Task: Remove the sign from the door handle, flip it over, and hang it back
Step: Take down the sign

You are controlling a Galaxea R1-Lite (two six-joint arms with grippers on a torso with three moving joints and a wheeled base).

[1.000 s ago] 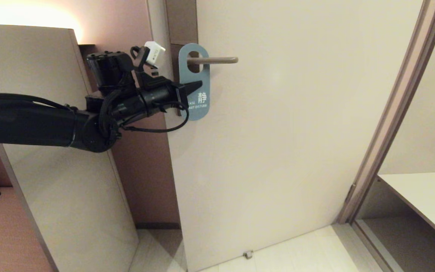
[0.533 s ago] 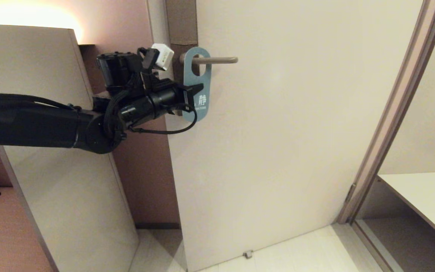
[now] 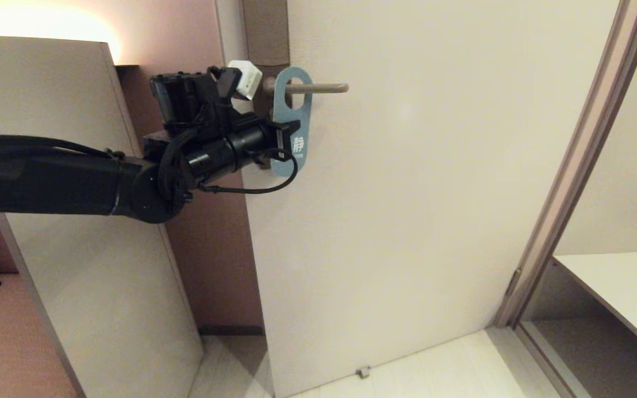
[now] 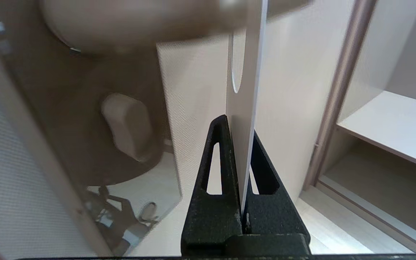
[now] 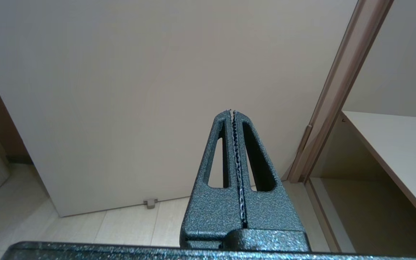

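At the left of the scene the left arm reaches out toward the door (image 3: pixel 407 221), past a pale panel (image 3: pixel 75 221) standing on the left. The left gripper (image 3: pixel 288 132) is at the door's left edge, just below the door handle (image 3: pixel 318 88). Its fingers (image 4: pixel 219 155) are clamped on the lower half of the blue sign (image 3: pixel 292 119), one on each face, as the left wrist view shows with the thin card edge (image 4: pixel 247 144) running up between them. The sign is turned partly edge-on to the head camera, its white character facing right and toward the viewer. Its oval hole is threaded over the handle, near the handle's root rather than its free end, so the sign is on the lever while gripped. The handle sticks out to the right across the door face. Further right stands the door frame (image 3: pixel 584 160), and beyond it a pale shelf (image 3: pixel 622 287). The right gripper (image 5: pixel 234 115) shows only in its own wrist view, closed on nothing, pointing at the lower part of the door
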